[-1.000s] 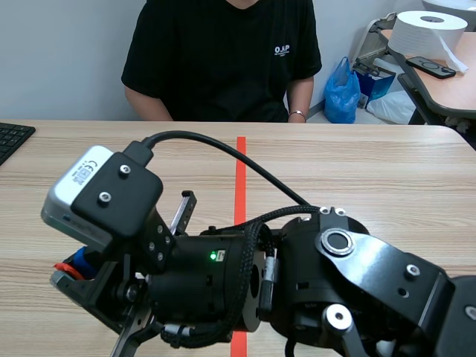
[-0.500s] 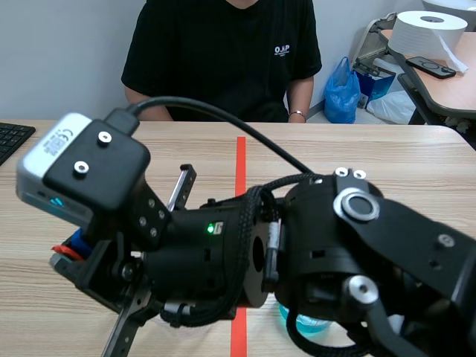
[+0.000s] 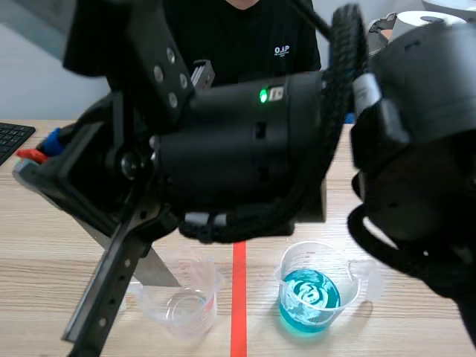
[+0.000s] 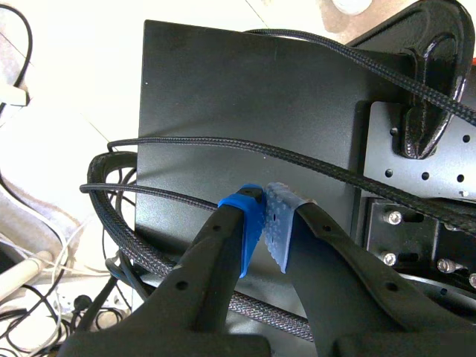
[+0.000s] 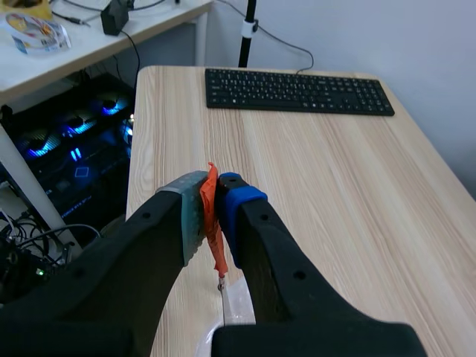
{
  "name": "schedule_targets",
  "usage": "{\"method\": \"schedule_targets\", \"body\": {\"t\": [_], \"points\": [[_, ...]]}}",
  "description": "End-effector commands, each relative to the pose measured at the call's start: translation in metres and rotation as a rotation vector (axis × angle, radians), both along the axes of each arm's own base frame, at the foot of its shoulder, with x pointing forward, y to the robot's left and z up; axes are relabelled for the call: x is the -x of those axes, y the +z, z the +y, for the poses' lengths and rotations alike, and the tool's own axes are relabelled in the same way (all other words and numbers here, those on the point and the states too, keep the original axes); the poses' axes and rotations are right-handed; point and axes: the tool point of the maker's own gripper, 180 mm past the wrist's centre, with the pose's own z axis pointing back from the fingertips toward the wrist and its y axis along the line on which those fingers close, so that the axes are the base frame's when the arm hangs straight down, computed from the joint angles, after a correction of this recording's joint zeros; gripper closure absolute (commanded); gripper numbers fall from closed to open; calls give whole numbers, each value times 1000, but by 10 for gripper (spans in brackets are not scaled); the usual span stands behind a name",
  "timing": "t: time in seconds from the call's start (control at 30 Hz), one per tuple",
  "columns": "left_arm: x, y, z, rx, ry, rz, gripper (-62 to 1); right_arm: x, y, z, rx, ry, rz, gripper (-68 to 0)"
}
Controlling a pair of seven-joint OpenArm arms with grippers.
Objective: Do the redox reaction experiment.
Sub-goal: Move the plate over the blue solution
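Two small clear beakers stand near the table's front: one with blue liquid [image 3: 311, 295] right of the tape line, one nearly empty [image 3: 184, 303] left of it. My right arm crosses the scene view high up. Its gripper [image 3: 31, 152] [image 5: 212, 212] is shut on a thin orange-red piece [image 5: 214, 223], from which a thin grey strip [image 5: 222, 288] hangs down. In the scene view a grey metal strip [image 3: 158, 270] slants over the emptier beaker. My left gripper [image 4: 264, 223] is shut on nothing and faces a black plate [image 4: 245, 111] with cables, away from the table.
A person in a black shirt [image 3: 253, 37] sits across the table. A black keyboard [image 5: 297, 91] [image 3: 11, 137] lies at the table's far left. My right arm's bulk hides most of the table's middle.
My right arm has risen and swung up across the view with the orange-red piece. That uncovered the two beakers at the front, hidden a second ago.
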Motion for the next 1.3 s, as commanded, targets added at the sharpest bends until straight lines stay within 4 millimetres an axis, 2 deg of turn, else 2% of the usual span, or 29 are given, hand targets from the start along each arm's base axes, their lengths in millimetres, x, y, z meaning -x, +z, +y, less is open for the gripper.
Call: {"method": "schedule_targets", "body": {"t": [0.0, 0.13, 0.37, 0.8, 1.07, 1.27], "points": [[1, 2, 2, -3, 2, -10, -27, -2, 16, -3, -34, -3, -18, -7], [1, 2, 2, -3, 2, -10, -27, -1, 31, -13, -56, -5, -9, -6], [1, 2, 2, -3, 2, -10, -27, -4, 42, -34, -67, 1, 20, -6], [1, 2, 2, -3, 2, -10, -27, -35, 44, -92, 21, -106, -32, -6], [1, 2, 2, -3, 2, -10, -27, -40, 40, -120, 66, -154, -36, -6], [1, 2, 2, -3, 2, -10, -27, -39, 31, -133, 86, -180, -12, -6]]}}
